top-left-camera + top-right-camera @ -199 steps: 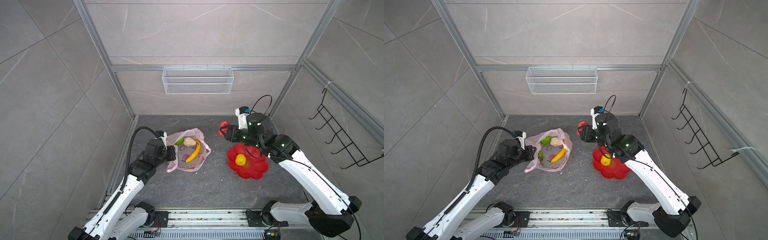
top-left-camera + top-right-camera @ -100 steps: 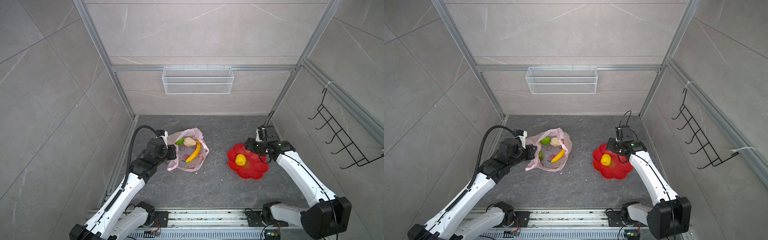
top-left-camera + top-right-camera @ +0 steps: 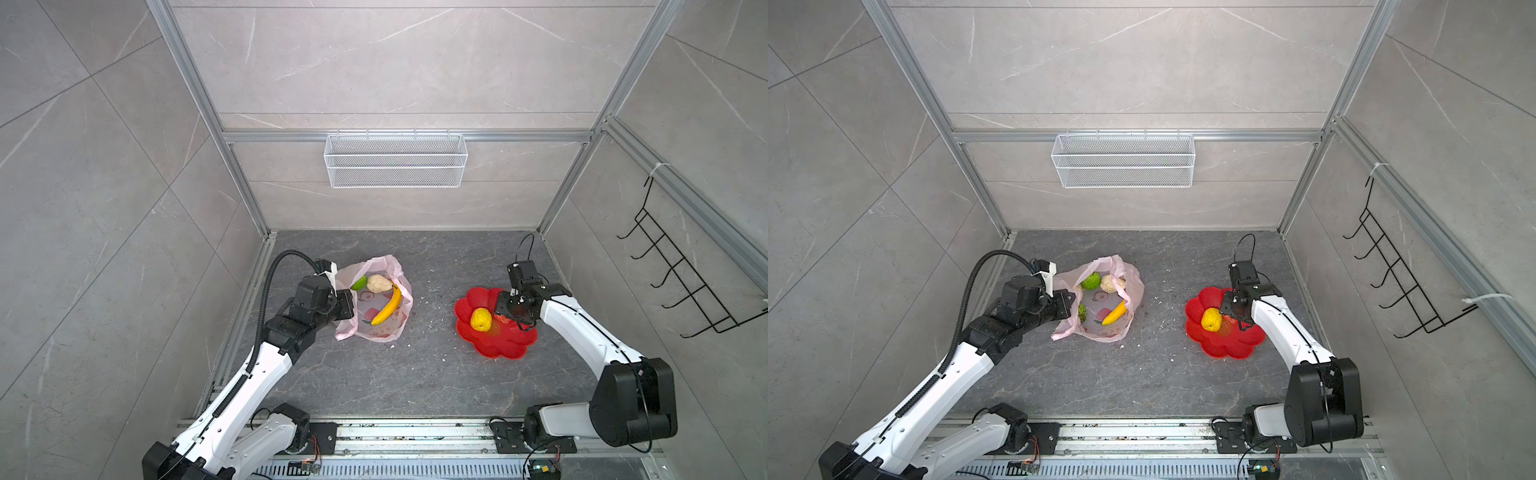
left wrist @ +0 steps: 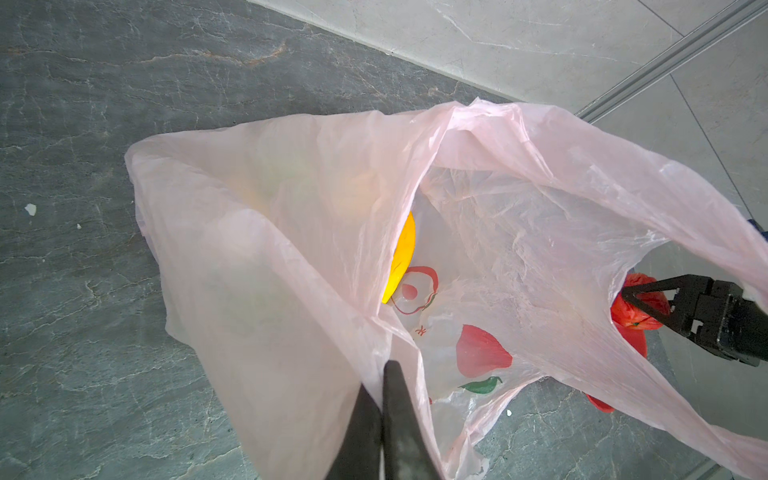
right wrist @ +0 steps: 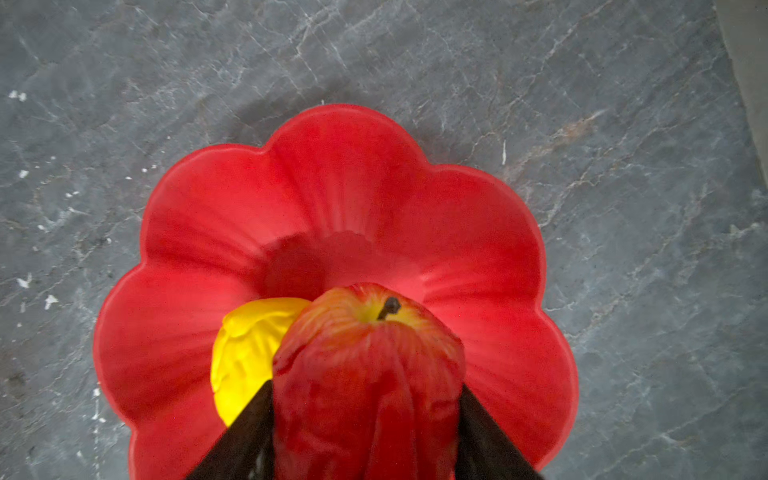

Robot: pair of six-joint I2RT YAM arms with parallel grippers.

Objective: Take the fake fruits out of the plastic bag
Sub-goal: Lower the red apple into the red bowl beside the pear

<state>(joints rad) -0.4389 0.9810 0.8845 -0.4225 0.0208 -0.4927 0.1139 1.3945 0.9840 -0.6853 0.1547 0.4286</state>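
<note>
- Swinging across from the gap between bag and plate, the right arm now has the right tool (image 5: 365, 384) low over the red flower-shaped plastic plate (image 3: 498, 347). A second ago it was higher and nearer mid-worktop.
- Right tool is clamped on the small red toy apple (image 5: 370, 332), stem end pointing away from the wrist, skin creased under the grip.
- Apple hangs over the plate's bowl, just beside the knobbly yellow toy lump (image 3: 481, 319) already lying in the plate. Can't tell whether the apple touches the plate yet.
- My read: carry is done and release onto the plate is the step in hand. That would make two fruits out.
- Left side is unchanged: the left tool (image 4: 382, 374) stays pinched together on the rim of the thin translucent pale-pink plastic bag (image 4: 291, 199). It holds the mouth open on the dark grey stone-look worktop (image 3: 415, 374).
- Still in the bag: long yellow toy banana (image 3: 388, 305), knobbly cream toy lump (image 3: 378, 283) and bumpy green toy ball (image 3: 359, 282). A second green ball (image 3: 1082, 312) shows in a top view, against the bag wall beside the left tool.
- Right arm pose: elbow folded near its base, forearm reaching in to the plate, wrist pitched down.
- Left arm pose: stretched forward from its base, wrist roughly level at the bag's left side.
</note>
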